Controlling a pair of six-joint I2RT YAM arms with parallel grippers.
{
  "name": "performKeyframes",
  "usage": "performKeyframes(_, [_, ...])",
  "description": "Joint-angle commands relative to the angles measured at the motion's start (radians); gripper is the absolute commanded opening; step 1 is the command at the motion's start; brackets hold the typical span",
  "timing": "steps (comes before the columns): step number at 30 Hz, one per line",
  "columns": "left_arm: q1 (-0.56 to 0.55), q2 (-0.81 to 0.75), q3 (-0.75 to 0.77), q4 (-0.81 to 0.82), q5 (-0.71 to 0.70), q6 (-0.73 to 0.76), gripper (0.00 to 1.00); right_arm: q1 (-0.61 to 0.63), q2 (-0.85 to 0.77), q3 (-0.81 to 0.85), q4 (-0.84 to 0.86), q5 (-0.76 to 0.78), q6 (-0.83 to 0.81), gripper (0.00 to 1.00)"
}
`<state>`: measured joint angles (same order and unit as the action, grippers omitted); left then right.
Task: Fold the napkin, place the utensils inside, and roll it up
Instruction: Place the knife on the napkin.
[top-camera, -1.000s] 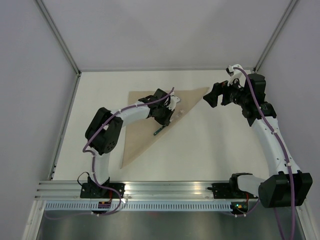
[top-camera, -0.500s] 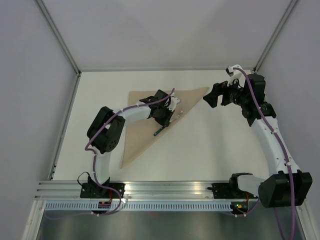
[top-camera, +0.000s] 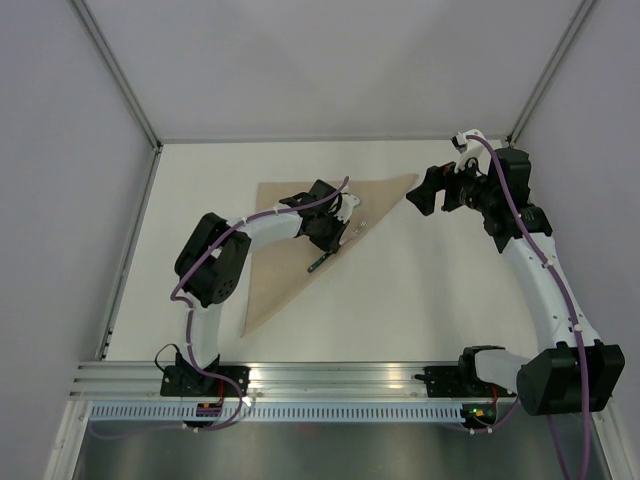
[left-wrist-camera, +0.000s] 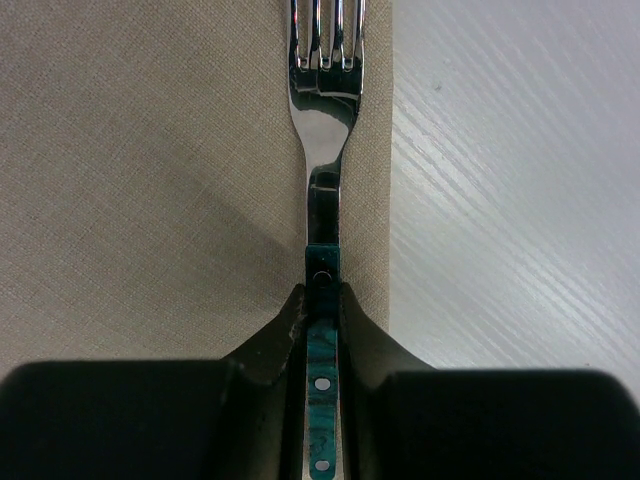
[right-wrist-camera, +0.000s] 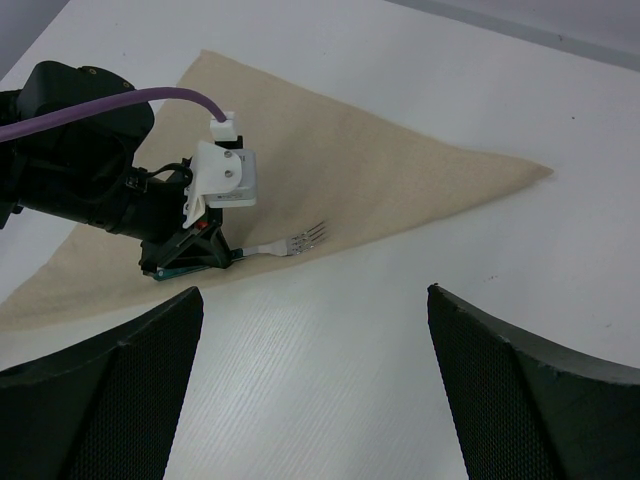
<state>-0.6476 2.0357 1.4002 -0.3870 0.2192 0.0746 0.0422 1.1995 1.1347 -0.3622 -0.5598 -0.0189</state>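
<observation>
Quick look at my setup. The napkin (top-camera: 272, 280) is already folded into a triangle, lying flat at roughly 10 o'clock from the middle of the table (top-camera: 420, 300). Its long slanted edge runs from the 2 o'clock corner down to 7 o'clock.

The left gripper (left-wrist-camera: 322, 300) is pinched tight on the fork (left-wrist-camera: 322, 130), gripping the dark teal handle just behind the neck. The fork sits over the cloth right beside that long edge, tines pointing toward 1 o'clock in the top view. I can't tell if it's touching down.

The right gripper (right-wrist-camera: 312, 300) is spread wide with nothing in it, hanging off the napkin's 2 o'clock corner.

My read on handling: the fork is light and stiff, but that slick metal could twist in the pads, so the handle is the place to hold it. The napkin looks thin and floppy and will probably slide on the smooth tabletop. I'd pinch both layers at a corner to roll it, and keep the fork pinned so it doesn't skate off the edge.
</observation>
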Motion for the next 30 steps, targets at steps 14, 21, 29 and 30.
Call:
performKeyframes(14, [-0.003,-0.065,0.000,0.023,-0.020,-0.038,0.47,0.001,0.002,0.004,0.026,-0.011,0.014,0.98])
performKeyframes(21, [-0.003,-0.121,0.026,0.016,-0.015,-0.035,0.56,0.001,0.002,0.007,0.026,-0.014,0.016,0.98])
performKeyframes(29, [0.003,-0.230,0.068,0.007,-0.089,-0.064,0.59,0.001,0.003,0.007,0.029,-0.034,0.005,0.98])
performKeyframes(30, [0.008,-0.247,0.074,0.007,-0.109,-0.105,0.60,0.002,0.015,0.011,0.028,-0.040,0.004,0.98])
